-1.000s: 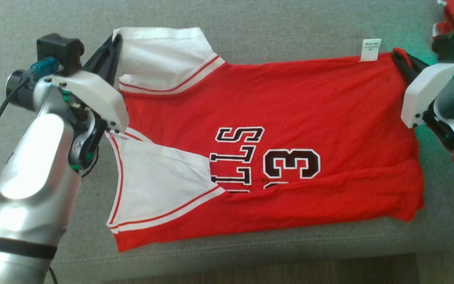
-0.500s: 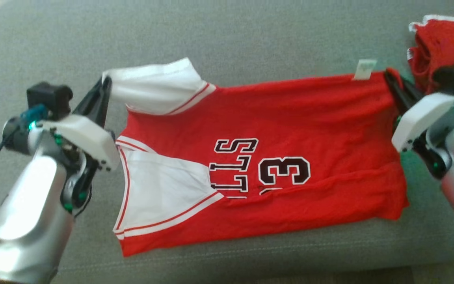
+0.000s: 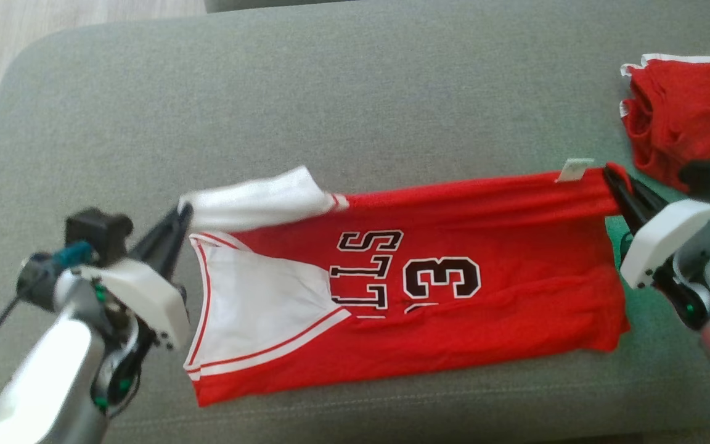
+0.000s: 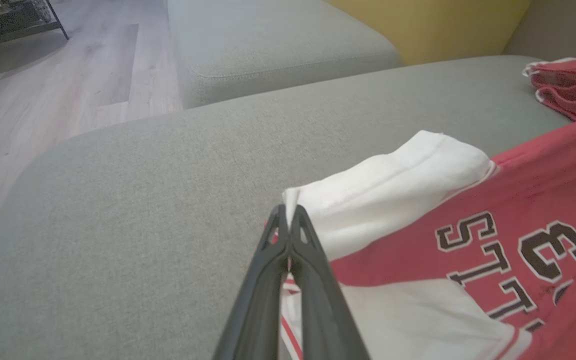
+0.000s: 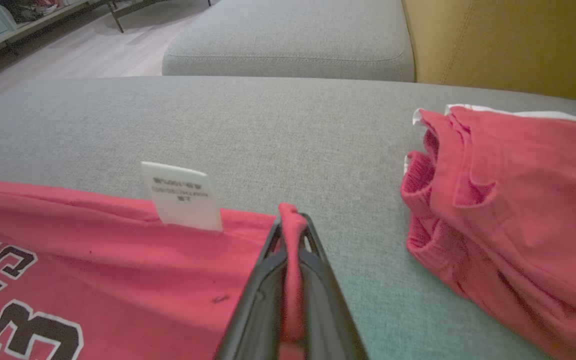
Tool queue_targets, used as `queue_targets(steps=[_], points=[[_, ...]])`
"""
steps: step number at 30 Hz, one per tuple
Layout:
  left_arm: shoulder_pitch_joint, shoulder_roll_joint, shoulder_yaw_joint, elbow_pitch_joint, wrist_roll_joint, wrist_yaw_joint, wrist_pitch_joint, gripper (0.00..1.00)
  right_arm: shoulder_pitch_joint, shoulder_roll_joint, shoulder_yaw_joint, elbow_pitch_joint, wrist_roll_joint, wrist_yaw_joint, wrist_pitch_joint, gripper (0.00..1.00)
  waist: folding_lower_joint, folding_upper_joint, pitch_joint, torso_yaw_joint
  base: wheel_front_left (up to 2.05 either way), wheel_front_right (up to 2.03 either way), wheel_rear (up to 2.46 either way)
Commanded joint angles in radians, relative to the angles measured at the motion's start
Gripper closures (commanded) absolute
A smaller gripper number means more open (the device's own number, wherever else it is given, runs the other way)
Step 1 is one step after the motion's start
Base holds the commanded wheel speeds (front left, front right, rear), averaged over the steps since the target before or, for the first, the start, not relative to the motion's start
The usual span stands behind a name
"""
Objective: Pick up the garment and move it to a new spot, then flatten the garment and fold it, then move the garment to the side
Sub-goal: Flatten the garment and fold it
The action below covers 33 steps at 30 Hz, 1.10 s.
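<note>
The red and white basketball jersey [image 3: 515, 246] with black letters lies spread out along the near edge of the grey fabric couch seat [image 3: 330, 92]. Its far edge is lifted a little off the seat. The left gripper [image 3: 181, 216] has its jaws pinched tight on the white shoulder corner. The right gripper [image 3: 615, 180] has its jaws pinched tight on the red hem corner, just beside the small white tag [image 3: 574, 169]. A second red garment [image 3: 688, 117], all bunched up, sits at the far right corner (it does not touch the jersey).

I think this is the fold step. Next, both arms should bring the far edge toward the near edge together, at the same speed, so the cloth stays straight. Then they should lay it down flat and let go.
</note>
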Motion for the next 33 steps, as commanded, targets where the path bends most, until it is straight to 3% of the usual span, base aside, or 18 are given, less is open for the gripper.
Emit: queue_targets(steps=[1, 9, 17, 30, 31, 32, 33], points=[[-0.02, 0.048, 0.038, -0.042, 0.002, 0.003, 0.007, 1.0, 0.017, -0.033, -0.006, -0.032, -0.002, 0.0, 0.004, 1.0, 0.0001, 0.0, -0.003, 0.0, 0.0, 0.0, 0.0], [0.096, 0.107, 0.023, -0.129, 0.0, 0.022, 0.049, 1.0, 0.105, -0.04, -0.052, -0.115, -0.035, 0.0, 0.05, 1.0, 0.0001, 0.0, -0.016, -0.002, 0.0, 0.0, 0.0], [0.172, 0.165, 0.0, -0.202, -0.011, 0.004, 0.101, 1.0, 0.207, -0.065, -0.082, -0.224, -0.057, 0.0, 0.152, 1.0, 0.0001, 0.0, -0.026, 0.002, 0.0, 0.0, 0.0], [0.228, 0.205, -0.046, -0.224, -0.004, -0.006, 0.154, 1.0, 0.323, -0.068, -0.179, -0.357, -0.072, 0.0, 0.328, 1.0, 0.0001, 0.0, -0.034, -0.01, 0.0, 0.0, 0.0], [0.232, 0.205, -0.052, -0.223, -0.003, -0.007, 0.158, 1.0, 0.332, -0.066, -0.187, -0.365, -0.071, 0.0, 0.34, 0.91, 0.0001, 0.0, -0.035, -0.01, 0.0, 0.0, 0.0], [0.235, 0.207, -0.057, -0.222, -0.002, -0.009, 0.161, 1.0, 0.341, -0.063, -0.193, -0.375, -0.069, 0.0, 0.353, 0.31, 0.0001, 0.0, -0.037, -0.011, 0.0, 0.0, 0.0], [0.238, 0.208, -0.061, -0.221, -0.001, -0.009, 0.166, 1.0, 0.35, -0.061, -0.203, -0.381, -0.067, 0.0, 0.367, 0.0, 0.0001, 0.0, -0.038, -0.012, 0.0, 0.0, 0.0]])
